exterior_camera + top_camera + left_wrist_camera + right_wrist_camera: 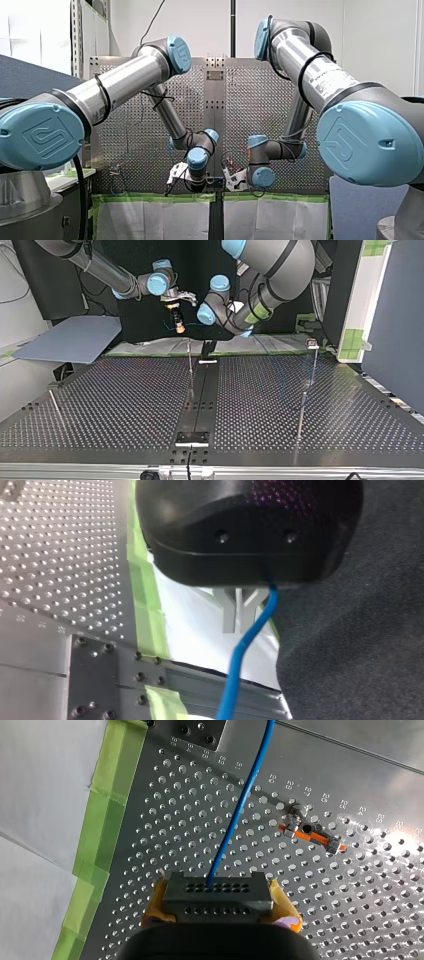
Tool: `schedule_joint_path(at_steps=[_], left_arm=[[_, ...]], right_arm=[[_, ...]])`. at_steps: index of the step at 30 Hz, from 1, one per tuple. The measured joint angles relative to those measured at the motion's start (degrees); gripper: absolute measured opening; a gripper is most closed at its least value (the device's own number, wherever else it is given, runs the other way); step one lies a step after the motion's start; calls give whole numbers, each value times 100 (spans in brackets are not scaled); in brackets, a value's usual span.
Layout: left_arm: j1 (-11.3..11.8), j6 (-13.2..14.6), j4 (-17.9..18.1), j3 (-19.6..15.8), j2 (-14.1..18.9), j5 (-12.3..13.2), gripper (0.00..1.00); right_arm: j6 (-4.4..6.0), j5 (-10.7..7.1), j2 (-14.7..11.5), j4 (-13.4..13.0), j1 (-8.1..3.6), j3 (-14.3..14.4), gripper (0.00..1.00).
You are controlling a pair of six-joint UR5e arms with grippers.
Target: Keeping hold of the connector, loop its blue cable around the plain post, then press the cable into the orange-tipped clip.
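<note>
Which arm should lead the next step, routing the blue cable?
Right, probably. My right gripper is shut on the connector, and the orange-tipped clip sits on a post ahead of it. The blue cable runs past my left gripper, with no grip visible.

Your left arm and right arm: silver tubes, grey joints, pale blue logo-embossed caps, black cables; the right gripper has yellow pads.

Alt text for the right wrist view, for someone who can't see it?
My right hand grips a grey connector between yellow pads; its blue cable runs ahead over the perforated table, beside the orange-tipped clip.
</note>
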Motion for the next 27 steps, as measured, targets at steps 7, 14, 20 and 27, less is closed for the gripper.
schedule_joint_path(at_steps=[7, 14, 20, 27], left_arm=[[-98, -153, 389, -109, 10, -27, 0], [-217, -320, 767, -182, 33, -204, 0], [-230, -447, 1124, -243, 65, -312, 0], [-180, -708, 1516, -242, 80, -329, 0]], right_arm=[[144, 2, 1, 106, -19, -61, 0], [255, 67, 0, 376, -61, -186, 0], [351, 231, 0, 488, -125, -249, 0], [513, 270, -1, 457, -184, -274, 0]])
